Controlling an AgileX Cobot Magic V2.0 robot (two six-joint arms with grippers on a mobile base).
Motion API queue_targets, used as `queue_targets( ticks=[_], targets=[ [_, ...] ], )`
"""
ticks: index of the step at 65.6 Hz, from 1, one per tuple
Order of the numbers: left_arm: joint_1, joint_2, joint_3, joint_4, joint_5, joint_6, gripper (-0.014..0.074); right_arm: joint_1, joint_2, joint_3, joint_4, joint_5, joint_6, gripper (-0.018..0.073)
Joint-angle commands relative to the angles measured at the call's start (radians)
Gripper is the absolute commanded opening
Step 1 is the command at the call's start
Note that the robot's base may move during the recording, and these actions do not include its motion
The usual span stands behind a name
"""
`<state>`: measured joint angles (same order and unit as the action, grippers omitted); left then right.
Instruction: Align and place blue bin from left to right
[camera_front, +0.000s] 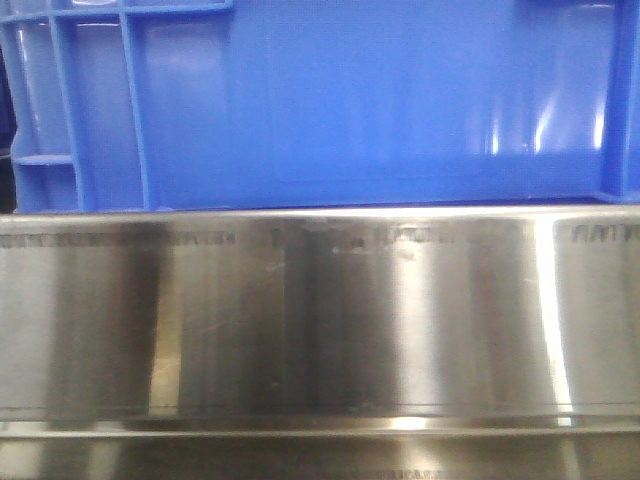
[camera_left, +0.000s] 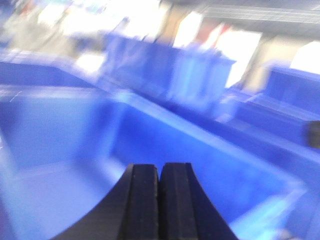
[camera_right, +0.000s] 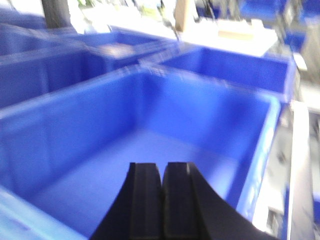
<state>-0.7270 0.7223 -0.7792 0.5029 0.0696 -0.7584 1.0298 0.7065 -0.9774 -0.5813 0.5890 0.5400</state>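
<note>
The blue bin sits on the shiny metal tabletop, right in front of me. My left gripper and right gripper are both pressed together, holding nothing. I think the bin is stiff, light and slippery, so its rim looks best to grab.

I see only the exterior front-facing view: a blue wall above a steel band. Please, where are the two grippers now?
Observer: The left gripper is over the open inside of a blue bin, with its fingers pressed together and nothing between them.
Operator: And the right one?
Observer: The right gripper is also shut and empty, above the bare floor of a bin.
Operator: Is my bin the only one?
Observer: No. The right wrist view shows more blue bins behind that one. Whether either wrist view shows your bin, I cannot tell.
</note>
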Motion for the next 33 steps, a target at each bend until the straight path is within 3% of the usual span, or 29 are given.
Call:
queue_targets(
  ticks=[1, 33],
  targets=[
    [-0.007, -0.027, 0.007, 0.015, -0.049, -0.002, -0.0111, 0.003, -0.02, 0.004, -0.012, -0.036, -0.01, -0.0079],
    [-0.007, -0.03, 0.007, 0.015, -0.051, -0.002, -0.0111, 0.003, -0.022, 0.004, -0.012, -0.036, -0.01, -0.0079]
  ],
)
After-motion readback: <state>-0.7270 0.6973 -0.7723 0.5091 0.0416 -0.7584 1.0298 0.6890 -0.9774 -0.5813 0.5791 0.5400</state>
